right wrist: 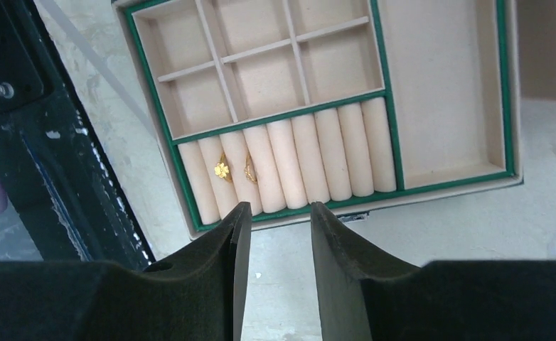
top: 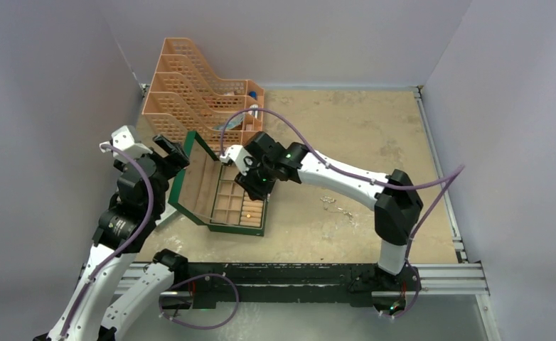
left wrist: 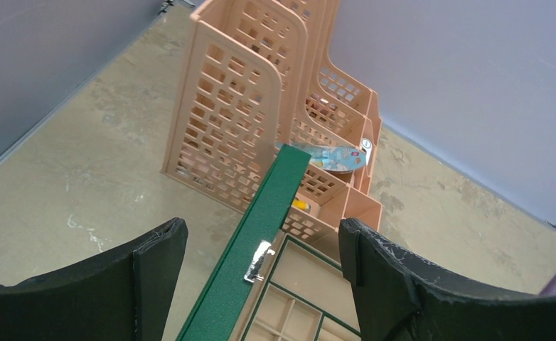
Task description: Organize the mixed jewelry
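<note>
From above: shows a green box [top: 222, 202] lying open on the tabletop [top: 346, 142], its lid [top: 190, 177] raised on the left. Places the right fingers [top: 254, 186] low over the compartments, hiding some of them; too small here to judge their gap. Just nearer than those fingers, catches one gold speck [top: 247, 212] inside the box. Well to their right, makes out a few thin loose pieces [top: 335, 204] on the tabletop, too tiny to tell rings from chains. Puts the left fingers [top: 168, 151] by the lid's top edge, with a peach file rack [top: 190, 92] behind.

From the left wrist: shows the left fingers [left wrist: 154, 270] spread wide, the lid's edge and its silver clasp [left wrist: 259, 261] running up between them and touching neither. Loses most of the box below the frame. Beyond the fingertips, finds a bluish packet [left wrist: 335, 158] in a rack slot, too unclear to name.

From the right wrist: shows the right fingers [right wrist: 236, 241] parted, nothing between them, hanging over the box's near edge. Straight past the tips, finds a row of padded rolls [right wrist: 311, 153]. Slightly left of the gap, finds two gold rings [right wrist: 222, 169] tucked between rolls. Cuts off the box's far side.
</note>
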`<state>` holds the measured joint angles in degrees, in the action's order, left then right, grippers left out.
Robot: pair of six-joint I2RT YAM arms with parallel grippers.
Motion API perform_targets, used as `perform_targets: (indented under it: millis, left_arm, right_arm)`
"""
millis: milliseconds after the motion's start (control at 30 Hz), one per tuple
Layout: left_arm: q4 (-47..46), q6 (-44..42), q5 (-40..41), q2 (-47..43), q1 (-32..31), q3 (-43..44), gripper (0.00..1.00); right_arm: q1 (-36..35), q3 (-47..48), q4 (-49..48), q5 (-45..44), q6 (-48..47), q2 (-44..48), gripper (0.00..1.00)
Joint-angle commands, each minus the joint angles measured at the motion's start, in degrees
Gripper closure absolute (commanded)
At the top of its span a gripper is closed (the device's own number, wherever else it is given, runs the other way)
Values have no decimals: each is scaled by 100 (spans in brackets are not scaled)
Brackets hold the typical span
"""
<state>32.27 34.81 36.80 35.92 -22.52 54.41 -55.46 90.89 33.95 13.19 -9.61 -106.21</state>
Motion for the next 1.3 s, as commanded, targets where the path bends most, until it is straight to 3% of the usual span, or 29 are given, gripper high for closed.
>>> perform_targets:
  millis: [0, 233, 367, 633, 933, 1267]
  left_arm:
    - [-494, -327, -550, 131, 20, -52, 22]
    - [-731, -806, -2270, 251, 20, 260, 21]
    - [-588, -954, -3330, 414, 20, 440, 19]
    - [100, -1035, -4513, 1285, 20, 1030, 19]
    - [-805, -951, -5975, 2089, 11, 641, 19]
    - [-1214, -835, -6061, 2431, 3, 343, 25]
  right_arm:
    - [28, -637, -1036, -643, 850, 752, 61]
    - [252, -2340, -3088, -2228, 2841, 2288, 53]
    - [664, -3036, -3485, -2818, 3842, 2836, 49]
    - [913, -3479, -2964, -3584, 4784, 3011, 45]
    - [1066, -4048, -2295, -4148, 5873, 3049, 44]
    - [1809, -4496, -2143, -4217, 6167, 2686, 51]
